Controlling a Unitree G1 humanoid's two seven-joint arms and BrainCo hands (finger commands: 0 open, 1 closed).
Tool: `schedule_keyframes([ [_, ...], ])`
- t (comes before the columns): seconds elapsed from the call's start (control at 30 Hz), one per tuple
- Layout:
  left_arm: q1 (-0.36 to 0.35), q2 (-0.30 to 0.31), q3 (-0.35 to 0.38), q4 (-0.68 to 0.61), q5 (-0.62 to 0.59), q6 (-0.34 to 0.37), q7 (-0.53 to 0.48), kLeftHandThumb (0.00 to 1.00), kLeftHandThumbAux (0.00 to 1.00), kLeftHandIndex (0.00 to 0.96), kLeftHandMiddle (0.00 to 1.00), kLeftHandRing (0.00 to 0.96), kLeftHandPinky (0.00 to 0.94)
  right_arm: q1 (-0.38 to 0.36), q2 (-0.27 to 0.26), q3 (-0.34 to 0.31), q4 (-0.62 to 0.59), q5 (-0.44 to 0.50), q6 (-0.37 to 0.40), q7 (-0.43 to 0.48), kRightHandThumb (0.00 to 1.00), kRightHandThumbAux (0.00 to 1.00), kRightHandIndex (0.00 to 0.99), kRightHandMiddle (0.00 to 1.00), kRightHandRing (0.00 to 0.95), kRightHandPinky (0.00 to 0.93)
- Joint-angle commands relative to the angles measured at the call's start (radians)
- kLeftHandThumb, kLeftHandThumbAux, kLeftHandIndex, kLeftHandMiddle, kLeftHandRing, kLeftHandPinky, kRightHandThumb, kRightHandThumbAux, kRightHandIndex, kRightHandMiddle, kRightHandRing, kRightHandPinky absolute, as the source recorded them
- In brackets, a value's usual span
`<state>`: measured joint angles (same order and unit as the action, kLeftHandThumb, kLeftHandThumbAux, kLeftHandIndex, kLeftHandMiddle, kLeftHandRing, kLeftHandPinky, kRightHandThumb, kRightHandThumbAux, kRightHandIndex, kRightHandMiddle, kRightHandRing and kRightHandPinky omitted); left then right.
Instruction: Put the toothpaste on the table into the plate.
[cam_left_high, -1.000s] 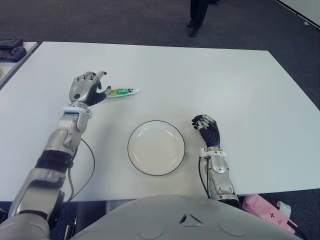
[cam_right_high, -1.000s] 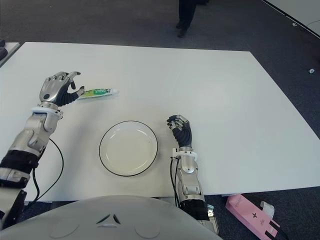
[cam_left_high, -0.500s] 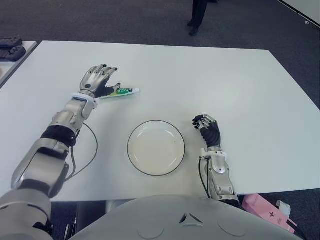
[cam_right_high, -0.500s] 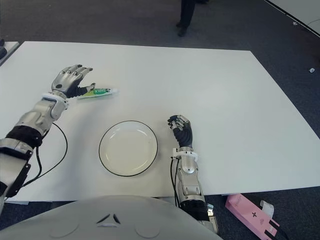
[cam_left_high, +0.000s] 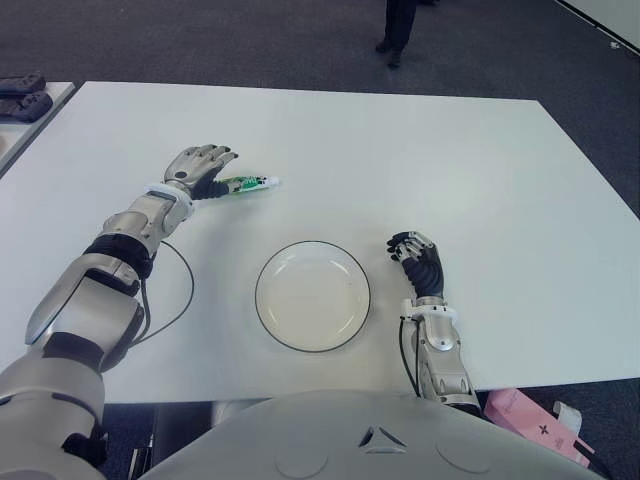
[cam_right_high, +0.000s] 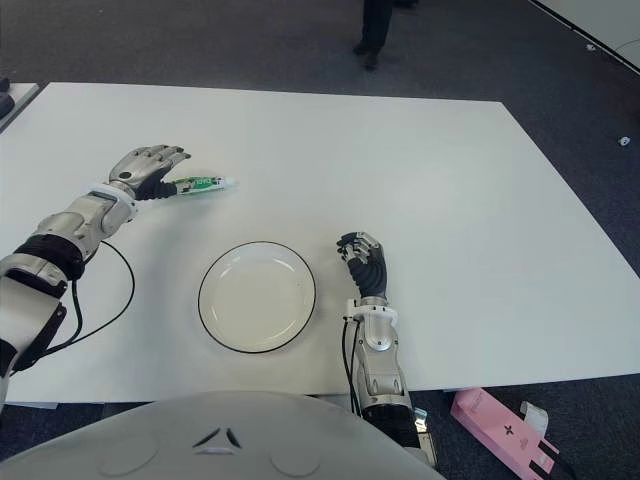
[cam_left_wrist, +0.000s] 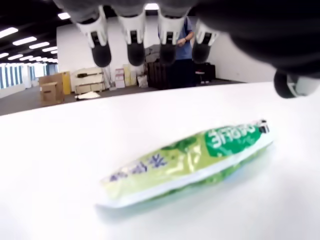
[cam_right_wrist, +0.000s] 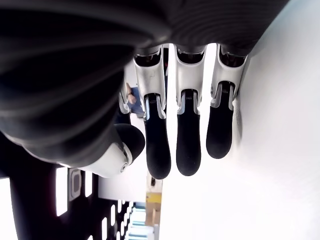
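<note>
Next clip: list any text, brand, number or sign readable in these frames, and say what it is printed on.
Toothpaste: white print on a green band near the cap end, and darker print along the yellow-green body; both too blurred to read in the left wrist view, too small in the eye views.
Pink box on the floor past the table's near edge: a small dark cross-shaped mark, no readable words.
Plate, left hand, right hand: no text seen.
</note>
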<state>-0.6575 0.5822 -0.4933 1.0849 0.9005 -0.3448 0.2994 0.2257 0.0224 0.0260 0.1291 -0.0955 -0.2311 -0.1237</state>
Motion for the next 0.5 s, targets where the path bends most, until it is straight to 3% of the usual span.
schedule_keyframes([
  [0.03, -0.031, -0.024, -0.026, 0.036, -0.017, -0.016, -0.047, 0.427, 0.097, 0.0, 0.0, 0.0, 0.0, 0.01, 0.0, 0.002, 0.001, -0.003, 0.01, 0.004, 0.703, 0.729, 0.43, 0.5, 0.482, 0.471],
  [0.5, -0.089, -0.097, -0.1, 0.173, -0.023, -0.037, -0.173, 0.46, 0.174, 0.0, 0.0, 0.0, 0.0, 0.016, 0.002, -0.001, -0.005, -0.001, 0.012, 0.001, 0.704, 0.729, 0.43, 0.498, 0.477, 0.465],
])
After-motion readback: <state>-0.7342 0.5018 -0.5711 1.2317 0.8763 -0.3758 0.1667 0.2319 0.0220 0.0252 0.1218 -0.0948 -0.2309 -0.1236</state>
